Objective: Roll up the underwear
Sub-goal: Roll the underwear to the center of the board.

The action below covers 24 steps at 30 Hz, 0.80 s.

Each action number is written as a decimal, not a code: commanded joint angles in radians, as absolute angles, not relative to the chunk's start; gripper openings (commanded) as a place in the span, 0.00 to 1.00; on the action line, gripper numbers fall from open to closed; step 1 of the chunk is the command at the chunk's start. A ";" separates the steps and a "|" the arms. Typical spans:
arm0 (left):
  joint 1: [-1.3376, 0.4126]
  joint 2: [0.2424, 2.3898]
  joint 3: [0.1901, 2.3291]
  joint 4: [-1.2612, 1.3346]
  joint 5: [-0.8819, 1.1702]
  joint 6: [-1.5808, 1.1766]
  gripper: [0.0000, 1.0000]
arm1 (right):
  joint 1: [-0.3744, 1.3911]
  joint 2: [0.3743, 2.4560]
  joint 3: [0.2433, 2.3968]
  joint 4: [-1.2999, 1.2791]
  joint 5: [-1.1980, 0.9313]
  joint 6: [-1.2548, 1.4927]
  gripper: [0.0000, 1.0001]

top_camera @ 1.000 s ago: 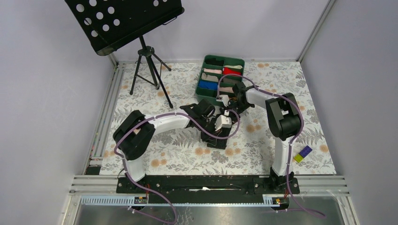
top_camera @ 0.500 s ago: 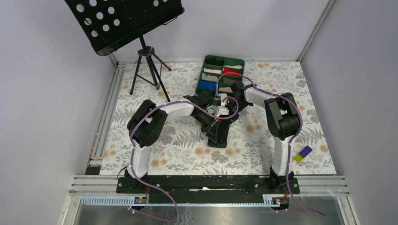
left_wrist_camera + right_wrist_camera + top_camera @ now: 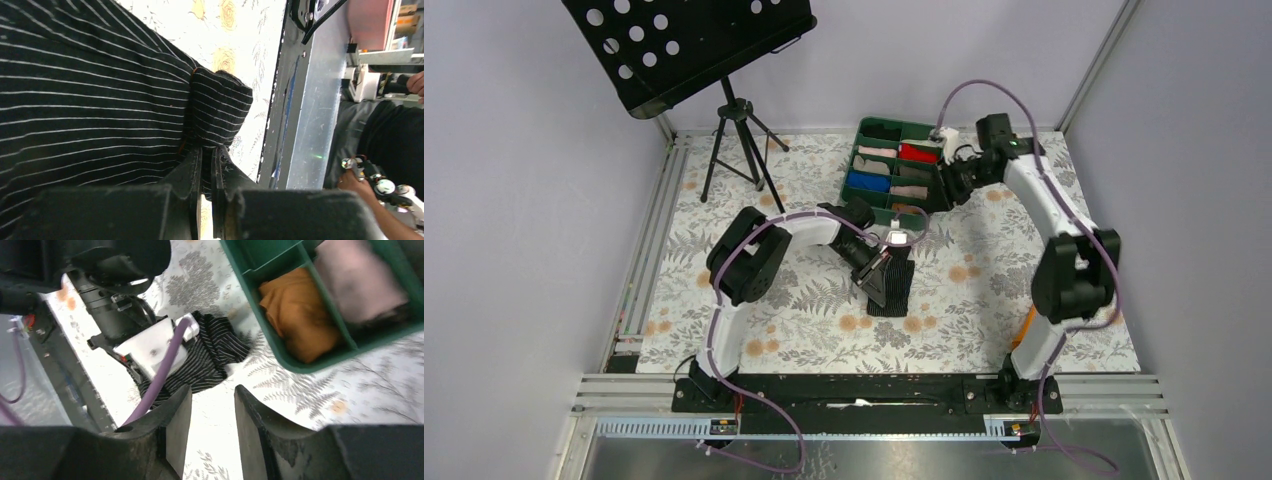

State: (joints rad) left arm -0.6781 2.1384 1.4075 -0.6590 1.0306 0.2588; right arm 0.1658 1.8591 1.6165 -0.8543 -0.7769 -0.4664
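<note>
The underwear [image 3: 896,288] lies on the floral table mat, black with fine pale stripes. In the left wrist view it [image 3: 90,100] fills the left side, with a folded corner bunched up. My left gripper [image 3: 880,268] is shut on that fold, the jaws [image 3: 206,152] pinching the fabric's edge. My right gripper [image 3: 948,186] is open and empty, raised beside the right side of the green tray. In the right wrist view its jaws [image 3: 212,400] stand wide apart above the mat, with the underwear [image 3: 220,352] beyond them under the left wrist.
A green divided tray [image 3: 858,160] at the back holds several small cloth rolls; its rim [image 3: 280,352] and an orange roll [image 3: 292,322] show in the right wrist view. A music stand's tripod [image 3: 742,150] stands back left. A metal rail [image 3: 300,125] borders the mat.
My right gripper has let go, lifted off the underwear and swung back right beside the tray. My left arm has folded in and turned, still gripping the fabric.
</note>
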 commanded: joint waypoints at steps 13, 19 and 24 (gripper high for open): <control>-0.635 2.328 1.544 -0.650 0.984 0.188 0.00 | 0.462 0.951 0.759 -0.443 -0.497 -0.844 0.47; -0.636 2.367 1.560 -0.649 0.964 0.173 0.00 | 0.672 1.060 0.697 -0.315 -0.444 -0.889 0.49; -0.640 2.385 1.566 -0.650 0.936 0.173 0.03 | 0.721 1.210 0.680 -0.170 -0.458 -0.932 0.54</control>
